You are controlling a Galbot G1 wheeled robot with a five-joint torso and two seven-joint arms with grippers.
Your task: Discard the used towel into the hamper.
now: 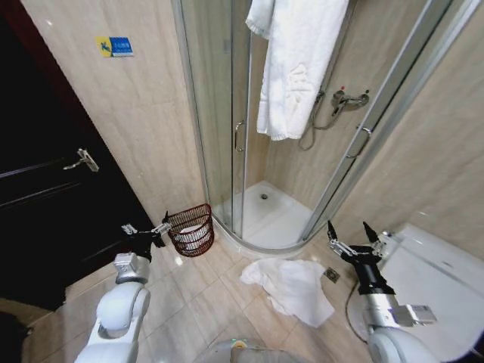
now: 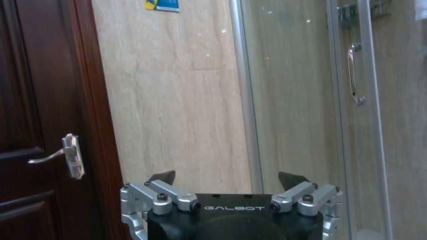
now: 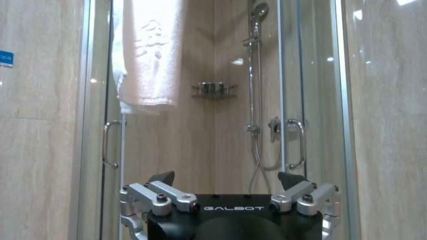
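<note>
Towel (image 1: 291, 286) lies crumpled on floor; both end effectors (image 1: 145, 229) (image 1: 352, 240) wide, empty. Loose folds may drag or miss hamper (image 1: 190, 230).

I am seeing glossy beige floor tiles (image 1: 200, 291) reflecting light, and on them a crumpled white towel (image 1: 291, 286) looking like soft, matt terry cloth. The hamper (image 1: 191, 230) is showing thin dark red-brown bars with a slight sheen, possibly plastic or coated wire. The hanging towel (image 1: 295, 64) is looking plush, with a raised woven pattern. The shower glass (image 3: 313, 90) is gleaming smooth in polished metal frames. The door (image 2: 40, 100) is appearing as dark lacquered wood with a shiny metal handle (image 2: 63, 156).
</note>
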